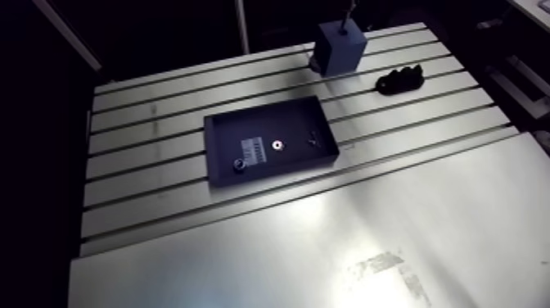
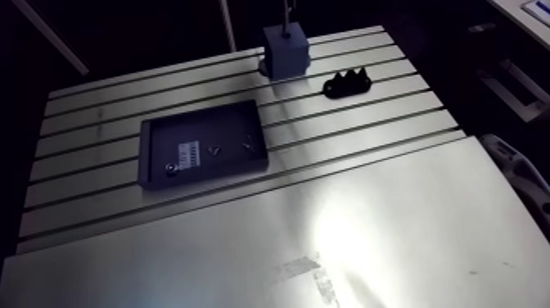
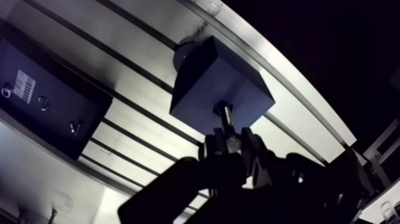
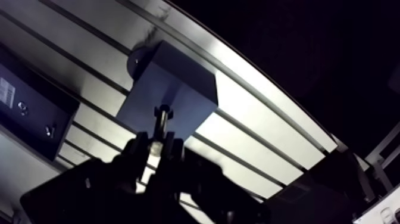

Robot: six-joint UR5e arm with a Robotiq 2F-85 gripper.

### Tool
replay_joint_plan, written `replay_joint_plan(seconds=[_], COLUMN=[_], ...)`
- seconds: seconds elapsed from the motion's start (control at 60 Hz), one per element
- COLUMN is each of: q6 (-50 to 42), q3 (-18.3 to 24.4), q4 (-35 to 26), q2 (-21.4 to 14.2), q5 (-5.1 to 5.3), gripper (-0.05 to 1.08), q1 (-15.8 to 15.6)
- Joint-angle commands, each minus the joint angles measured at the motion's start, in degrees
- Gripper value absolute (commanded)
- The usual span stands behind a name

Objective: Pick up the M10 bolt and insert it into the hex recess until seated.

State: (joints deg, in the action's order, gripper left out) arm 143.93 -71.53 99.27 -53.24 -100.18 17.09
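In the wrist view my gripper [image 3: 230,140] is shut on the M10 bolt [image 3: 223,113], a dark shank that sticks out ahead of the fingertips [image 3: 213,145]. The bolt's end points at the top face of a blue-grey block [image 3: 202,74] standing at the table's far edge. I cannot tell whether the bolt's end is inside the recess, because the bolt hides the spot. In the arm view the block [image 1: 340,47] stands at the back, with a thin piece [image 1: 349,15] coming down onto it from above.
A dark shallow tray [image 1: 211,156] lies mid-table and holds a washer [image 1: 277,147], a nut [image 1: 239,165], a small screw [image 1: 313,139] and a white label [image 1: 254,152]. A black lumpy part [image 1: 399,79] lies right of the block. A smooth metal sheet [image 1: 327,246] covers the table's near part.
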Motion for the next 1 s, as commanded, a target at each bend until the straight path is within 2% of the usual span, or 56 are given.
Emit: replay_joint_plan(seconds=[0.017, 1.0], q6=[0.0, 0.09], q3=[-0.21, -0.83], q4=[0.01, 0.09], q2=[0.12, 0.39], q5=[-0.05, -0.24], gripper=[0.78, 0.78], q1=[0.06, 0.06])
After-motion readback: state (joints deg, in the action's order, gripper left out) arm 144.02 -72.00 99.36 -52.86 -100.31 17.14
